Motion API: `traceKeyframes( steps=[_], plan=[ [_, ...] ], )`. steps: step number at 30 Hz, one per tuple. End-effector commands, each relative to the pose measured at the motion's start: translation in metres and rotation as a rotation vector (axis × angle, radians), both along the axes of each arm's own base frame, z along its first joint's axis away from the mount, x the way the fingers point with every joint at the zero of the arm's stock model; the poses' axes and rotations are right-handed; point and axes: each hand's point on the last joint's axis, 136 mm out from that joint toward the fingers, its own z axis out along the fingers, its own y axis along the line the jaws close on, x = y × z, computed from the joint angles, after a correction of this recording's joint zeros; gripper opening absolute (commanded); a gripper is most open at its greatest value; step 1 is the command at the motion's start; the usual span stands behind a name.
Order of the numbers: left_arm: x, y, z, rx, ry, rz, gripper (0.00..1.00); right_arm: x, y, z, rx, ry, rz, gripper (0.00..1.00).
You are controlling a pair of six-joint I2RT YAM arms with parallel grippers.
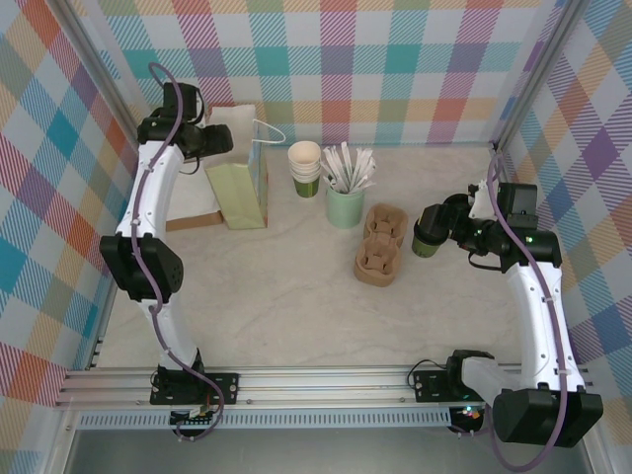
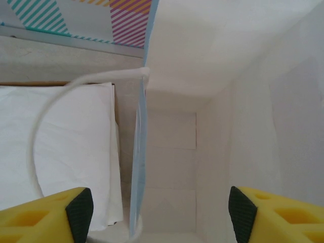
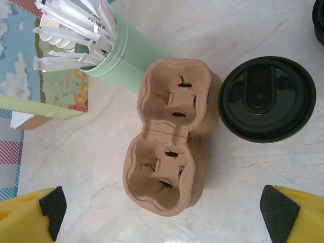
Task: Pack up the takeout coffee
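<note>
The takeout coffee [image 1: 426,245], an olive-green cup under a black lid [image 3: 267,98], stands on the table just right of the brown pulp cup carrier [image 1: 380,242]. My right gripper [image 1: 431,223] hovers over it, open. In the right wrist view, the right gripper [image 3: 166,216] spans the carrier [image 3: 167,147], with the cup off to the upper right. At the back left stands a light green paper bag [image 1: 239,193] with a white handle. My left gripper [image 1: 225,141] is over its mouth. The left gripper [image 2: 160,212] is open and straddles the bag's blue-edged side wall [image 2: 139,167].
A stack of lidless cups [image 1: 304,166] and a mint-green cup of white stirrers [image 1: 346,197] stand behind the carrier. White napkins [image 1: 193,202] lie left of the bag. Plaid walls close in the left, back and right sides.
</note>
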Motion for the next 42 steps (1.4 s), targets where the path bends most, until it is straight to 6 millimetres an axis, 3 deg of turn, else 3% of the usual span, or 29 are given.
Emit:
traceKeyframes(
  steps=[1,11,16,27,37,42],
  plan=[
    [0.001,0.008,0.003,0.023,0.006,0.006,0.62,-0.001,0.002,-0.001,0.016,0.006,0.011,1.00],
    [-0.006,0.006,0.011,0.025,-0.001,-0.017,0.15,-0.002,0.002,0.000,0.016,0.010,0.005,1.00],
    [-0.019,0.001,0.029,0.005,-0.034,-0.034,0.01,-0.004,0.002,-0.002,0.014,0.014,0.006,1.00],
    [-0.080,-0.021,0.058,-0.055,-0.107,-0.071,0.00,-0.012,0.009,0.005,0.005,-0.012,0.084,0.97],
    [-0.161,-0.050,0.063,-0.133,-0.134,-0.111,0.00,-0.021,0.017,0.001,-0.045,0.018,0.202,0.92],
    [-0.201,-0.074,0.060,-0.270,-0.146,-0.166,0.00,-0.021,0.027,-0.004,-0.148,0.027,0.311,0.90]
  ],
)
